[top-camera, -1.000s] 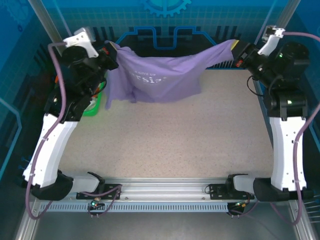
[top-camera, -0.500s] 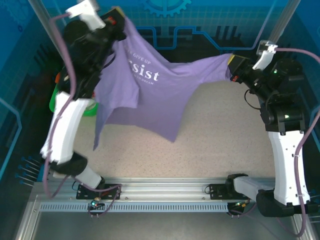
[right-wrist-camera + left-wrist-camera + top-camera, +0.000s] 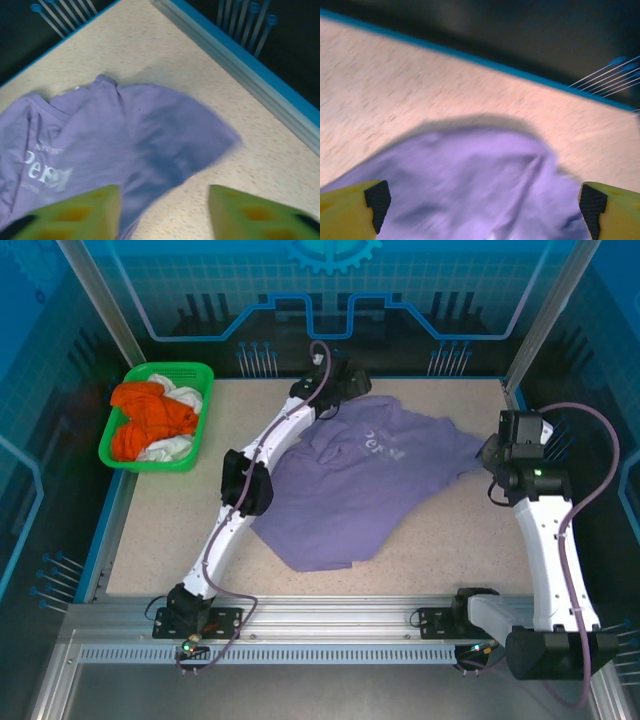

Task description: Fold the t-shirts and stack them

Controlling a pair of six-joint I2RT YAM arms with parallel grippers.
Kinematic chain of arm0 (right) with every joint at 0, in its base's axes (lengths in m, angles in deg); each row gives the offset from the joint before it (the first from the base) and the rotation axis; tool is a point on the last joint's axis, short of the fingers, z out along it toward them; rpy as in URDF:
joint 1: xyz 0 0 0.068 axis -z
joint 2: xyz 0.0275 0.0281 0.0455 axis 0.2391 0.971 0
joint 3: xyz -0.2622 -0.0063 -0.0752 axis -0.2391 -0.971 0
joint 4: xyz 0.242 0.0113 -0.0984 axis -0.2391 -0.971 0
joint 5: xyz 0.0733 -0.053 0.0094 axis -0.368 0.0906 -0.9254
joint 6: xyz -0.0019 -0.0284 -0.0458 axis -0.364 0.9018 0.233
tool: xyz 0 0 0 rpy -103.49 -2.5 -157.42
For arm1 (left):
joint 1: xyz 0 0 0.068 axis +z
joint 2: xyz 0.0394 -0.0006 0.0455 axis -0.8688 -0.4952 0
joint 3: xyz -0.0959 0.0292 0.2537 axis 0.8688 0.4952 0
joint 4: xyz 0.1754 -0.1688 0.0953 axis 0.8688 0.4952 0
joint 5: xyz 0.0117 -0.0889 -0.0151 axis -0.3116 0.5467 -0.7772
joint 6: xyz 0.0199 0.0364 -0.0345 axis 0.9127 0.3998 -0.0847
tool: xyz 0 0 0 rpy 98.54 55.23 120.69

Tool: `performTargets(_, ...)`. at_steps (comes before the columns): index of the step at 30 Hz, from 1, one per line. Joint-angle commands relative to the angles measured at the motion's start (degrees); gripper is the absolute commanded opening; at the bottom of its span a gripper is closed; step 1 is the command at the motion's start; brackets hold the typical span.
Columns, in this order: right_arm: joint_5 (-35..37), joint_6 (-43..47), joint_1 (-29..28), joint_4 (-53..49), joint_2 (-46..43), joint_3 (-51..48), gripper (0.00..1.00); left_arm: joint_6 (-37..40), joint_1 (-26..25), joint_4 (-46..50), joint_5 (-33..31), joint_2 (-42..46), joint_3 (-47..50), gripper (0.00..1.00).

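Lowered left arm (image 3: 226, 528) stretches across purple t-shirt (image 3: 350, 502).

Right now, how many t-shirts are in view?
3: a lavender t-shirt spread on the table, plus an orange t-shirt and a white t-shirt bunched in the green basket; others may be hidden there.

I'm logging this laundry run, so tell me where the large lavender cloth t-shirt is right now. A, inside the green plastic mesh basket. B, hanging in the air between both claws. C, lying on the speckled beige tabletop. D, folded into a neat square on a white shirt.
C: the large lavender cloth t-shirt lies spread on the speckled beige tabletop, while the left claw and right claw stand open above it.
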Motion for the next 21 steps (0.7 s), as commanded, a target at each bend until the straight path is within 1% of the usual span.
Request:
performTargets(1, 1.6, -3.8, 1.0, -3.2, -1.2, -0.5, 0.62, -1.0, 0.6, 9.7, -7.8, 13.9, -0.8, 0.99)
performTargets(3, -0.5, -5.4, 1.0, -3.7, 0.5, 0.2, 0.69, -2.7, 0.5, 15.7, -12.8, 19.0, 5.2, 0.99)
performTargets(6, -3.7, -5.8, 0.2, -2.0, 3.5, 0.2, 0.71, -5.1, 0.4, 19.8, -16.0, 27.7, 19.5, 0.99)
performTargets(7, -5.2, -5.4, -0.3, -0.4, 4.7, -0.3, 0.71, -5.6, 0.5, 19.5, -15.3, 30.8, 24.8, 0.99)
performTargets(9, -9.9, -4.4, -1.4, 2.8, 8.5, -0.9, 0.69, -6.0, 0.7, 16.8, -12.6, 37.7, 38.6, 0.97)
performTargets(10, -11.0, -4.7, -2.4, 3.1, 10.6, -0.5, 0.67, -6.2, 0.8, 15.3, -11.7, 40.5, 44.1, 0.97)
performTargets(12, -12.6, -4.9, -5.6, 4.2, 15.7, 0.2, 0.65, -7.7, 1.5, 13.2, -9.3, 45.9, 55.7, 0.97)
performTargets(14, -13.5, -5.0, -9.8, 5.9, 19.9, 0.3, 0.64, -10.4, 3.2, 12.5, -6.0, 49.5, 64.6, 0.97)
performTargets(16, -16.5, -5.5, -13.3, 8.2, 24.1, 0.0, 0.63, -12.4, 5.4, 11.4, -2.3, 52.4, 71.8, 0.94)
performTargets(18, -19.4, -6.7, -16.5, 8.9, 29.2, 0.0, 0.6, -13.4, 7.2, 9.1, 1.4, 54.3, 77.6, 0.92)
performTargets(20, -22.2, -6.9, -19.1, 10.3, 33.5, -0.2, 0.56, -14.2, 8.1, 6.9, 5.4, 54.2, 80.8, 0.9)
performTargets(21, -23.3, -7.0, -20.2, 11.2, 35.4, -0.5, 0.55, -14.6, 8.2, 5.8, 7.1, 53.3, 81.8, 0.89)
